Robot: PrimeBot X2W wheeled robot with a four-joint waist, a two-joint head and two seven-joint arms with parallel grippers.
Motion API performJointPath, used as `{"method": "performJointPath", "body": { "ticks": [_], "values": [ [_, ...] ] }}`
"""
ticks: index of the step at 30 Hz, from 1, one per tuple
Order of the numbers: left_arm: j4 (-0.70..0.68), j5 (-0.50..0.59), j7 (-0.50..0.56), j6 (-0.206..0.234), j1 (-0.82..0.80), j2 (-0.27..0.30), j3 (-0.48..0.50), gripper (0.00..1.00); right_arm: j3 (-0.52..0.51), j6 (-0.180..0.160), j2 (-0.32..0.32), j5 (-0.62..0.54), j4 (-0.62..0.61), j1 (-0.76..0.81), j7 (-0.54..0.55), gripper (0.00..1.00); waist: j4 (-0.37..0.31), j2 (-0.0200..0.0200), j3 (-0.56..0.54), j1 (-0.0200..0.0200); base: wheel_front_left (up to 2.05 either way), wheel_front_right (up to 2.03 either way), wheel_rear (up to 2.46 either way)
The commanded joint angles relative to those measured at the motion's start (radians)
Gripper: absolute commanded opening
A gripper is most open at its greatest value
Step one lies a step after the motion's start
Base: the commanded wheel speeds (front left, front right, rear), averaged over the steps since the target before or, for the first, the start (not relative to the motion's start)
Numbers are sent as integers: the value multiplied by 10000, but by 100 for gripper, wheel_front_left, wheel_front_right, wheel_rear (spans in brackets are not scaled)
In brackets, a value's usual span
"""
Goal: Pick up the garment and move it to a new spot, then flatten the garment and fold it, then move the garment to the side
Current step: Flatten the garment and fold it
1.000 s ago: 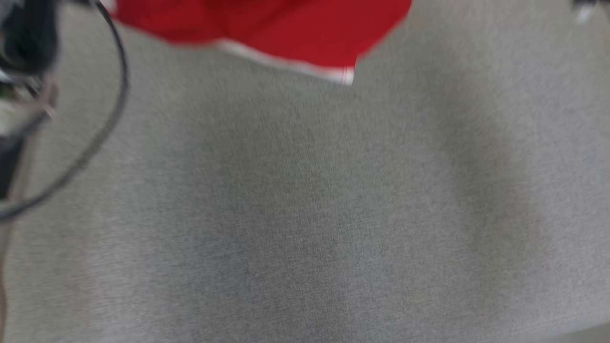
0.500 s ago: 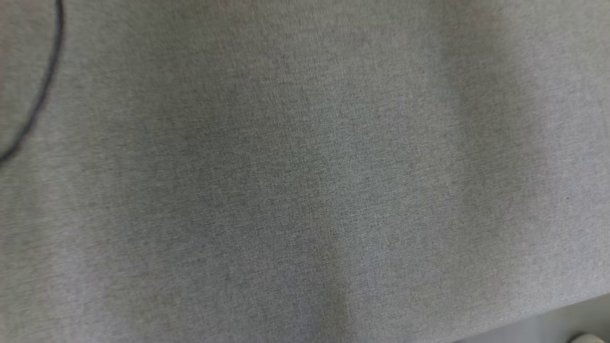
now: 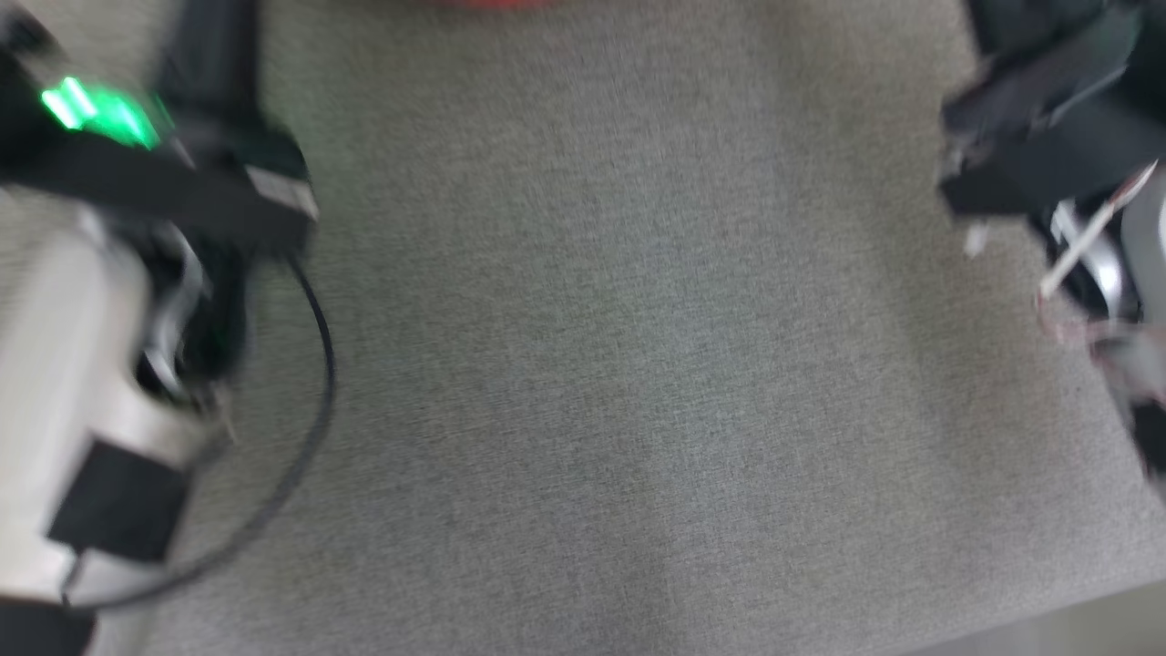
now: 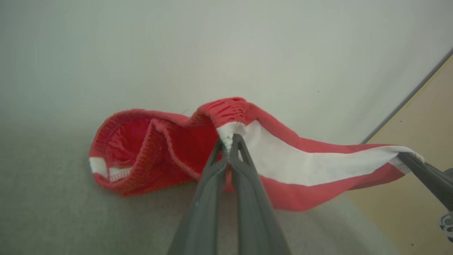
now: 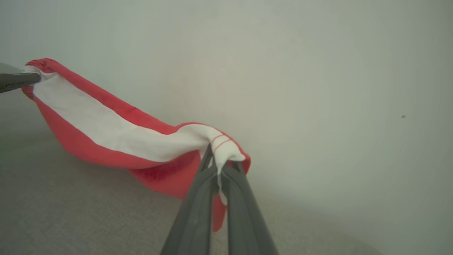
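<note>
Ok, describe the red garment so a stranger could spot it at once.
Start at the grey woven tabletop. Stretched between the left gripper and right gripper is the red knit garment. Its broad white band along the pinched edge sets it apart.

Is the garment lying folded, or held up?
Held up, not folded: the garment sags between left gripper and right gripper, each pinching its white band.

The head camera swung: the left arm (image 3: 82,383) and right arm (image 3: 1066,146) came into view over the grey table cover's (image 3: 619,383) two sides, and the garment (image 3: 492,3) reappeared as a red sliver toward its far side.
</note>
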Motion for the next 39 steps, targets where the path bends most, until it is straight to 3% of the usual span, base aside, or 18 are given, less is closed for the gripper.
{"method": "performJointPath", "body": {
  "ticks": [1,12,18,26,33,39],
  "values": [
    [-30,-173,246,-25,493,86,-123,0,16,-25,-143,392,-206,470,397,0,426,-2,-769,1,0,0,0],
    [98,-1398,1731,479,4483,39,-1146,0,-776,-25,-1404,2142,-2020,4610,3878,0,964,-2,-3006,1,0,0,0],
    [195,-1817,2427,738,6064,210,-1624,0,-1063,-25,-1623,3109,-2728,7352,5197,0,1160,-2,-4336,1,0,0,0],
    [-520,-2232,3153,1238,7693,622,-1960,0,-1649,-25,-1496,3386,-3224,9914,5984,0,1229,-2,-5307,1,0,0,0],
    [-1032,-1827,3665,1860,8620,980,-2598,0,-1911,-25,-1208,4059,-3767,11561,6400,0,1368,-2,-5584,1,0,0,0],
    [-1558,-1833,3748,2149,8730,1042,-2595,0,-2699,-25,-1331,3697,-4465,12019,6346,0,1500,-2,-5571,1,0,0,0]
  ]
}}
